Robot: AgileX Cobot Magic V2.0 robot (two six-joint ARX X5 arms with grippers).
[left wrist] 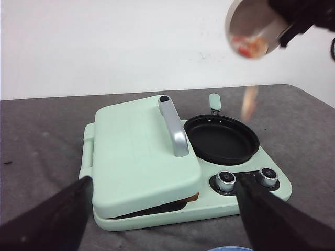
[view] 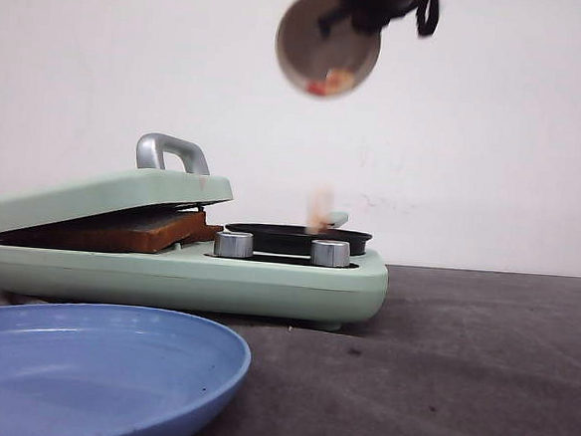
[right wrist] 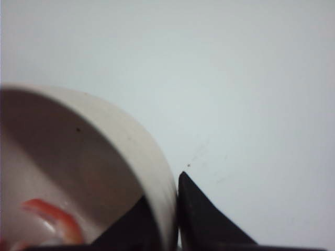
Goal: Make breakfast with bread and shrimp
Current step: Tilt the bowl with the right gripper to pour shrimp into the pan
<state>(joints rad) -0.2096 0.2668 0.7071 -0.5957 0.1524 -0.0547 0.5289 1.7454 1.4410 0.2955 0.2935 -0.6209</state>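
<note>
We see the right gripper (right wrist: 165, 219) clamped on the tipped bowl's (view: 328, 41) rim, shrimp (view: 332, 81) inside, 1 blurred piece (view: 319, 208) above the pan (view: 297, 238). Left gripper (left wrist: 162, 209) gapes empty (bread (view: 140, 229) under the lid (view: 102, 197)).

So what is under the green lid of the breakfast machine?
Under the lid, toasted bread shows at the open edge in the front view; the left wrist view shows only a brown sliver. The lid covers the rest, so its number of slices cannot be seen.

We see a plain white wall (view: 495, 143) behind a table (view: 479, 371) covered in wrinkled dark grey cloth; faint scuff marks (view: 376, 201) show low on the wall under even light.
</note>
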